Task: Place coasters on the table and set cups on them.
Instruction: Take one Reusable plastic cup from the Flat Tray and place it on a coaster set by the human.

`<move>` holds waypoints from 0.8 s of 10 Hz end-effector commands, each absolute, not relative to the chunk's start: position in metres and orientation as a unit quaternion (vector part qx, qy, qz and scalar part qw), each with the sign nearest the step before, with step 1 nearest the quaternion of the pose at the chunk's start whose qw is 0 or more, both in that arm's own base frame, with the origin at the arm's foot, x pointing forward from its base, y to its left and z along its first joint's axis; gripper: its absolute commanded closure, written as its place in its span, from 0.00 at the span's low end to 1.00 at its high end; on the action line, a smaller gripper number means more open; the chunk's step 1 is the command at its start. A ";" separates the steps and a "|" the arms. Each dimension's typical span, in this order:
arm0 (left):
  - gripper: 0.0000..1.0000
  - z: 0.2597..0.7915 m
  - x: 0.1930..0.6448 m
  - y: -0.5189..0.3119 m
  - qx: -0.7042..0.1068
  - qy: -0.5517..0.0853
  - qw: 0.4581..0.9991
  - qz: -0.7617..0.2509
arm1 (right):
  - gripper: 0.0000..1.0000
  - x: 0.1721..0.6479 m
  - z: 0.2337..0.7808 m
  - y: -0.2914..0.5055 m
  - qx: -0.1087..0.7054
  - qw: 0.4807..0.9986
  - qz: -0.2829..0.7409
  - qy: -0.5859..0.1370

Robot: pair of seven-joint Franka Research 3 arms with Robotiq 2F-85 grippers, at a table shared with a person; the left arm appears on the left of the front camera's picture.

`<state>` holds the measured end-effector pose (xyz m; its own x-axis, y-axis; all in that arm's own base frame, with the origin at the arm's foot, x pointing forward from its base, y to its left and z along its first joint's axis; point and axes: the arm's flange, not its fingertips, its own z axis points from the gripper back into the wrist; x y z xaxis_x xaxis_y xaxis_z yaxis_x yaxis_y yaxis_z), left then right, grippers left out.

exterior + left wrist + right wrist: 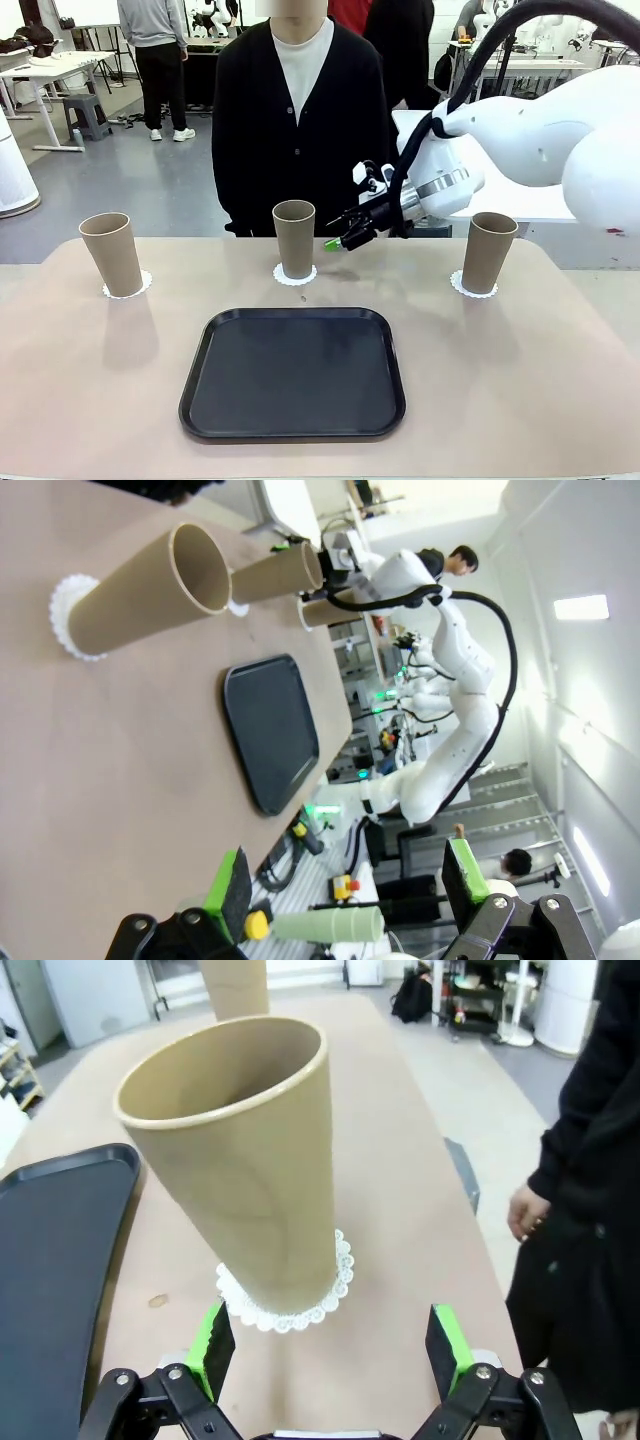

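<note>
From my console: three cups upright on coasters along table (80,400) far side — left cup (112,254), middle cup (294,238), right cup (489,251). Black tray (293,372) nearer. Right gripper (338,238) beside middle cup, fingers spread, holding nothing. Left gripper (345,880) spread too.

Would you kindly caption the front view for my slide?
Three cups stand on coasters behind a black tray; the right gripper is open beside the middle cup.
</note>
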<state>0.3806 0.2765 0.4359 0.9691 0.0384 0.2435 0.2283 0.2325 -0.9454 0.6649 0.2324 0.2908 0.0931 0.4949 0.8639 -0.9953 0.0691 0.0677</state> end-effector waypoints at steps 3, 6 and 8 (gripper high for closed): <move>0.00 0.440 0.379 0.277 -0.619 -0.109 0.776 -0.059 | 0.00 0.600 0.372 0.217 0.242 0.817 0.458 -0.253; 0.00 0.440 0.379 0.277 -0.619 -0.109 0.776 -0.059 | 0.00 0.528 0.472 0.232 0.149 0.915 0.344 -0.148; 0.00 0.440 0.379 0.277 -0.619 -0.109 0.776 -0.059 | 0.00 0.492 0.523 0.239 0.081 0.949 0.280 -0.121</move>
<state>0.3807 0.2765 0.4357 0.9693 0.0385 0.2430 0.2279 0.2323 -0.9456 0.4974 0.1543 0.4030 0.6936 0.5785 0.4294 -0.6587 0.7505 0.0529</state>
